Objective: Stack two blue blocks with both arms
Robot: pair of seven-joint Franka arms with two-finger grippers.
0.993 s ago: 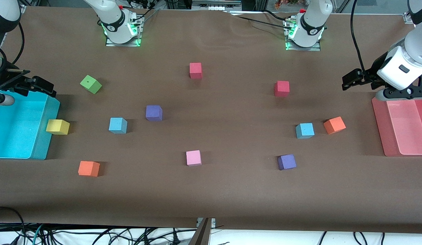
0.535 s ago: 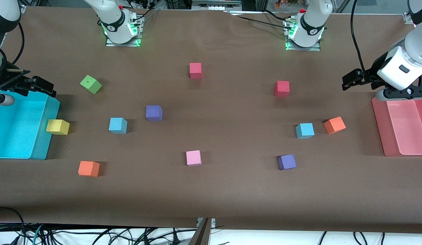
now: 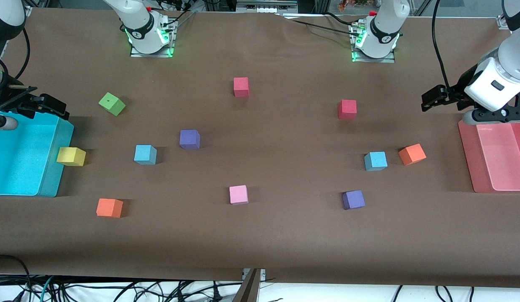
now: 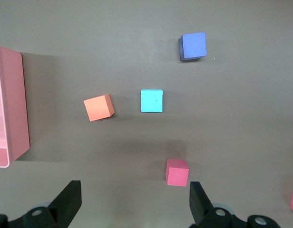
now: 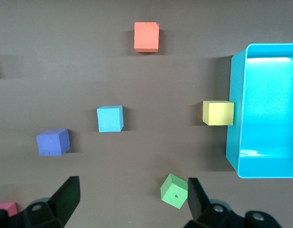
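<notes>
Blue blocks lie apart — well clear of both fingers.

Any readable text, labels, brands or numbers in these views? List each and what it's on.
None readable.
White arm bases: each has a small dark round mark, too small to read.
Blue blocks, the other cubes, cyan bin, pink bin: no markings.

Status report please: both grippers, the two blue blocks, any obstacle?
Left gripper open, right gripper open, both waiting at table ends. Blue blocks apart, unstacked. Orange cube beside one.
</notes>
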